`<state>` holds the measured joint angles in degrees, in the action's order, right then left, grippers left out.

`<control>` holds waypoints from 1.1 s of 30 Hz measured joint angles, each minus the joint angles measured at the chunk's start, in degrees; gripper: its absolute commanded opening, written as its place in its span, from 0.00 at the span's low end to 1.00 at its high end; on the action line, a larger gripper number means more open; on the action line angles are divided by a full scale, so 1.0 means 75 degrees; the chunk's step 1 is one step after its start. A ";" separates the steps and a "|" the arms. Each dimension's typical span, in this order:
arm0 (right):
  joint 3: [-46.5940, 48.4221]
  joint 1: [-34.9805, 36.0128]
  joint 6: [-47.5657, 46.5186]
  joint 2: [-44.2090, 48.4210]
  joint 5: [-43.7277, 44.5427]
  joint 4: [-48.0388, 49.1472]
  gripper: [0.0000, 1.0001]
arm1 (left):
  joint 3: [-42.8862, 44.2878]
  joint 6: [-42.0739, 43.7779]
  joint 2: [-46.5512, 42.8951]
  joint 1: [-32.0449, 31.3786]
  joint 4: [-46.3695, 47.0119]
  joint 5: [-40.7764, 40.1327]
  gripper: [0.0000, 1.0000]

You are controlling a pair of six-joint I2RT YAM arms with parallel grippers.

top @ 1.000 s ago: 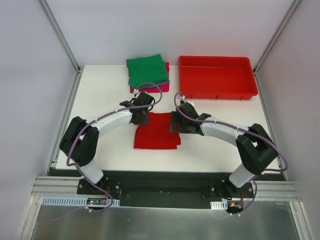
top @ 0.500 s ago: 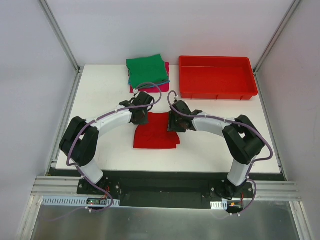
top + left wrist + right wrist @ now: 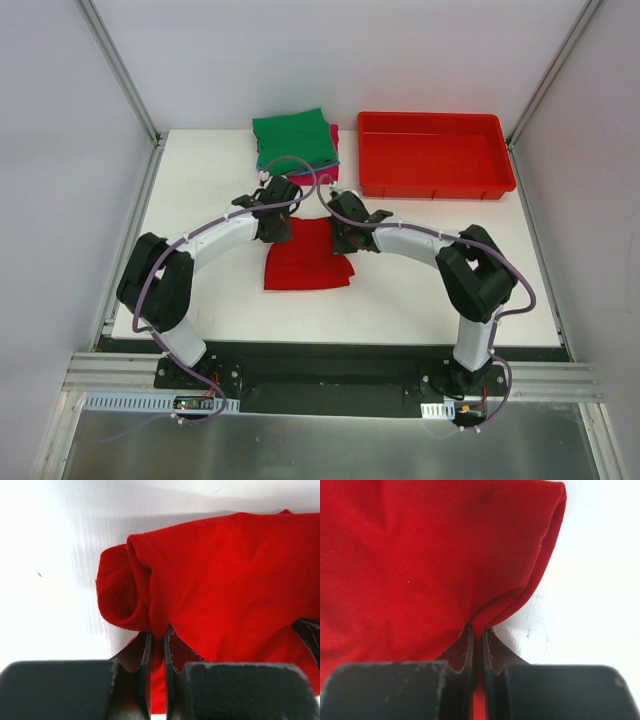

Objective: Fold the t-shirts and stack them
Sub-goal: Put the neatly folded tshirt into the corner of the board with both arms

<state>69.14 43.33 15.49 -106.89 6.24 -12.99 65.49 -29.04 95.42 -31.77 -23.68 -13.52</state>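
single shirt (image 3: 305, 268) in front, shirt stack (image 3: 293, 138) behind, bin (image 3: 436, 186) at right

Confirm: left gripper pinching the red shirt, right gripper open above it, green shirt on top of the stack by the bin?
Not quite. The right gripper isn't open: the right wrist view shows its jaws closed on a fold of the red shirt. The rest holds: the left gripper pinches that shirt, and the green shirt is topmost beside the bin.

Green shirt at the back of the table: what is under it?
A teal-blue edge and a magenta-pink shirt peek out beneath the green shirt; anything else in the stack is covered.
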 measured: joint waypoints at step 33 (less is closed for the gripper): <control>0.7784 -0.1743 -0.3593 -0.3759 -0.0408 0.1818 0.01 | 0.7694 0.1897 0.3235 0.2480 -0.0277 0.0903 0.00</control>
<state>127.52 30.26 -11.46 -135.09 3.18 0.64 123.20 -14.81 119.68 -13.17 -25.76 -6.74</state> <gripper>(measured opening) 0.039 0.041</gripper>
